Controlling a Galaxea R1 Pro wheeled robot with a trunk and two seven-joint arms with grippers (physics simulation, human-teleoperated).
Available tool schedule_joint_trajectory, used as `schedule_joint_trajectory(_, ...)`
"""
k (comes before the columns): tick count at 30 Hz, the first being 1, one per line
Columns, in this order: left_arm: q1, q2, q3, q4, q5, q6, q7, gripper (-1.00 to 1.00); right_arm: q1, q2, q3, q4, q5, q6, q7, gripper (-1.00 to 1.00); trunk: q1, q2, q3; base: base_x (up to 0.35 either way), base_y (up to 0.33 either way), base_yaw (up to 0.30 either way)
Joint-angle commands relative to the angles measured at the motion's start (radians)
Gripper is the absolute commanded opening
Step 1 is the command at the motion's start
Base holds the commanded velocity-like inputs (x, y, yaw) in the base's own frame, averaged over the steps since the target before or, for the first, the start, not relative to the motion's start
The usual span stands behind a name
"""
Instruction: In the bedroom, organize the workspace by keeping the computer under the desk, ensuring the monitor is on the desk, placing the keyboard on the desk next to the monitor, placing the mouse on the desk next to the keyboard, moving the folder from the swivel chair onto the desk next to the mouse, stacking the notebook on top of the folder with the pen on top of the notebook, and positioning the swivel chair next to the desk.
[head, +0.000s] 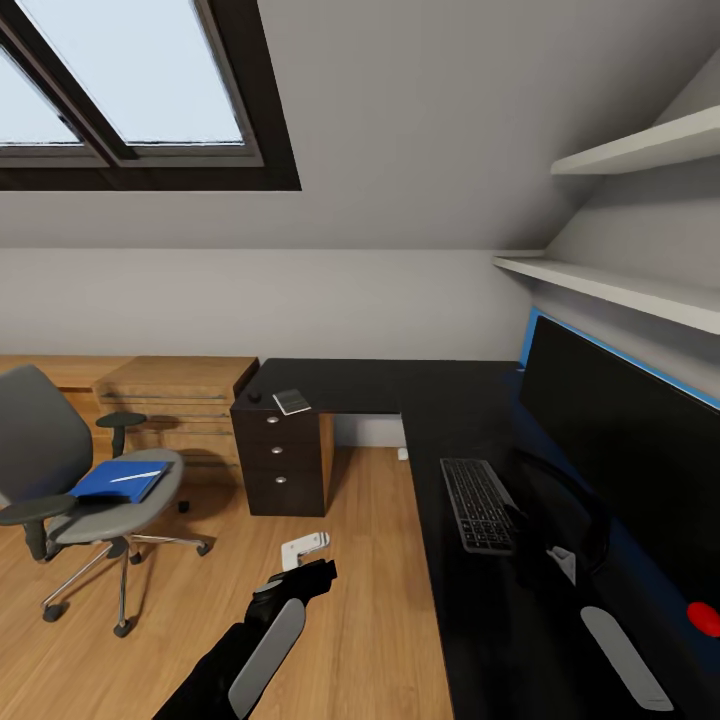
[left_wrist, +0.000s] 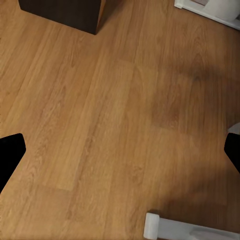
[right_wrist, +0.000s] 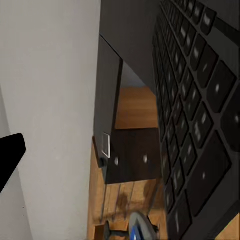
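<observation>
From the head, the bench (head: 470, 400) runs black along the right, with the keyboard (head: 478, 505) lying flat in front of the monitor (head: 630, 440). The right claw (head: 545, 560) hangs dark over the keyboard's near end; how far apart its fingers stand cannot be told here. The notebook (head: 292, 401) lies on the bench's far corner above the drawers (head: 280, 460). The chair (head: 70, 480) stands well to the left on the floor (head: 370, 600), carrying the folder (head: 122, 481) with the pen (head: 138, 476) on it. The left claw (head: 310, 575) hovers over the floor, far from the chair, empty. From the left wrist, two black fingertips (left_wrist: 10, 157) sit wide apart at opposite edges, holding nothing. From the right wrist, the keyboard (right_wrist: 200, 125) lies close beneath; one fingertip (right_wrist: 10, 150) shows, so its spread stays unclear.
</observation>
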Motion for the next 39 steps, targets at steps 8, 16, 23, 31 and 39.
schedule_joint_trajectory(8,-0.001,0.001,-0.003,-0.001,0.007,0.002,0.008,1.00,-0.001,0.001,-0.003,0.000,-0.008,0.004,0.002,1.00,0.000,-0.001,-0.001,0.000,0.000,0.000)
schedule_joint_trajectory(16,-0.001,0.001,-0.003,-0.001,0.007,0.002,0.008,1.00,-0.001,0.003,-0.003,0.000,-0.008,0.004,0.003,1.00,0.000,-0.001,-0.001,-0.032,-0.138,0.000)
schedule_joint_trajectory(23,-0.001,0.001,-0.003,-0.001,0.007,0.002,0.008,1.00,-0.001,0.002,-0.001,0.000,-0.008,0.004,0.004,1.00,0.000,-0.001,-0.001,-0.004,-0.020,0.000)
schedule_joint_trajectory(31,-0.001,0.001,-0.003,-0.001,0.007,0.002,0.008,1.00,-0.001,0.002,0.001,-0.001,-0.008,0.004,0.005,1.00,0.000,-0.001,-0.001,-0.166,-0.001,0.000)
schedule_joint_trajectory(39,-0.001,0.001,-0.003,-0.001,0.007,0.002,0.008,1.00,-0.001,0.002,0.001,-0.001,-0.008,0.004,0.007,1.00,0.000,-0.001,-0.001,-0.326,0.000,0.000)
